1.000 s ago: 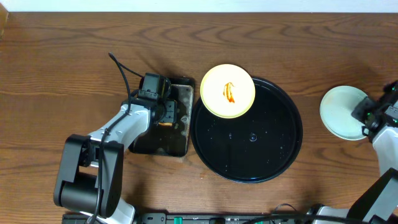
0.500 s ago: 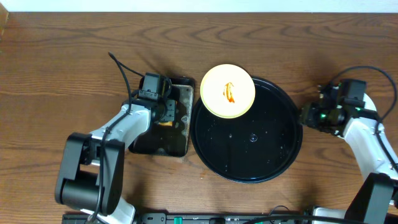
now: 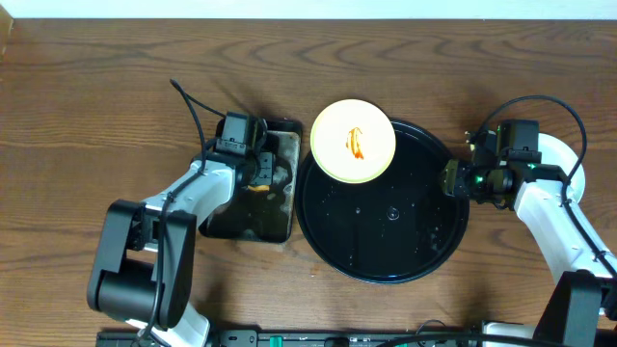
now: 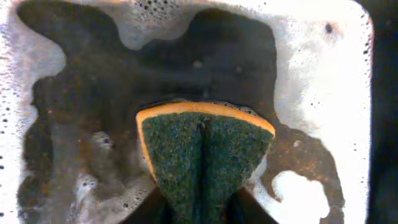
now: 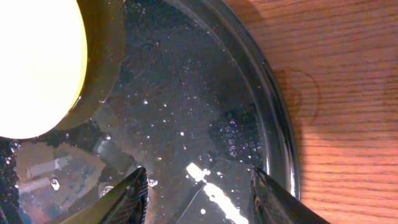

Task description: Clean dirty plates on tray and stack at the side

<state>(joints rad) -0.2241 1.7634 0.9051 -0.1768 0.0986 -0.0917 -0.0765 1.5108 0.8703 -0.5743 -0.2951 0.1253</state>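
My right gripper (image 5: 199,196) is about half open with nothing between its jaws, hanging just inside the right rim of the tray (image 5: 186,93). Wet black tray floor lies under the fingers. Ahead of them and off to one side, well apart across the tray, sits the yellow plate (image 3: 353,141), overlapping the far rim. An orange streak of sauce (image 3: 356,143) runs across its middle, so I judge this one not yet cleaned. Behind my right wrist, off the tray on the table (image 3: 96,77), a pale plate (image 3: 557,146) shows past my arm. I cannot tell whether more than one lies there, but it looks like the finished pile.

My left gripper (image 4: 199,208) is clamped on the sponge (image 4: 205,149), green scrubbing face out, pressed down in the pan (image 4: 74,93) of sudsy water beside the tray.

As I read it, only the yellow plate is left to scrub and add to the pile.
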